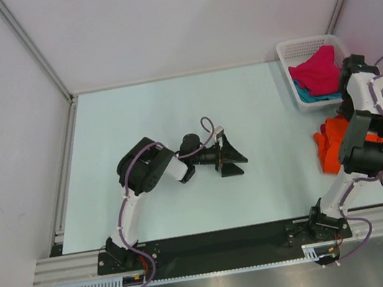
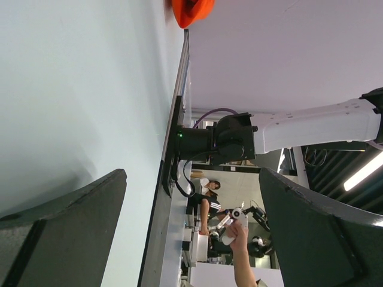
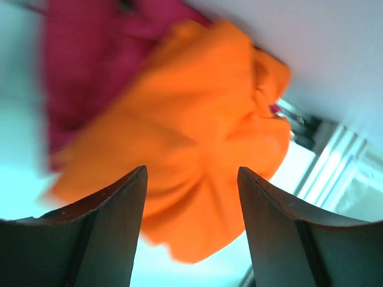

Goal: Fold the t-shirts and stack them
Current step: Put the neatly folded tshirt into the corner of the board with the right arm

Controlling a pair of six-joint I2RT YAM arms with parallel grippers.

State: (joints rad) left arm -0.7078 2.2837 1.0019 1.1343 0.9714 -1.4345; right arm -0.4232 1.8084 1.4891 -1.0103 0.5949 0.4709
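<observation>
Your worktop point(image 1: 173, 117) fills most of the top view, pale and walled on three sides. The left arm point(image 1: 145, 172) reaches out to about its middle, and the right arm point(image 1: 362, 142) is folded up along the right edge. The white mesh basket point(image 1: 286, 48) stands in the far right corner. A magenta shirt point(image 1: 319, 68) is heaped in it and rises over the rim, and a teal shirt point(image 1: 307, 97) shows beneath that at the near end. An orange shirt point(image 1: 329, 147) lies crumpled on the worktop just this side of the basket, close against the right arm. The left wrist camera catches a bit of it at the far end of the worktop. Your left claw point(image 1: 231, 154) is turned on its side low over bare worktop, well apart from every shirt. Its jaws are spread wide with nothing between them. From above, the wrist hides your right claw point(image 3: 191, 173). In its own camera the two fingers stand apart and pinch nothing. The orange shirt sits bunched in the gap beyond them, but you cannot tell whether the tips touch it. That view is blurred, and magenta cloth point(image 3: 78, 60) lies behind the orange shirt at the upper left; you cannot tell from it whether this is the shirt in the basket.
</observation>
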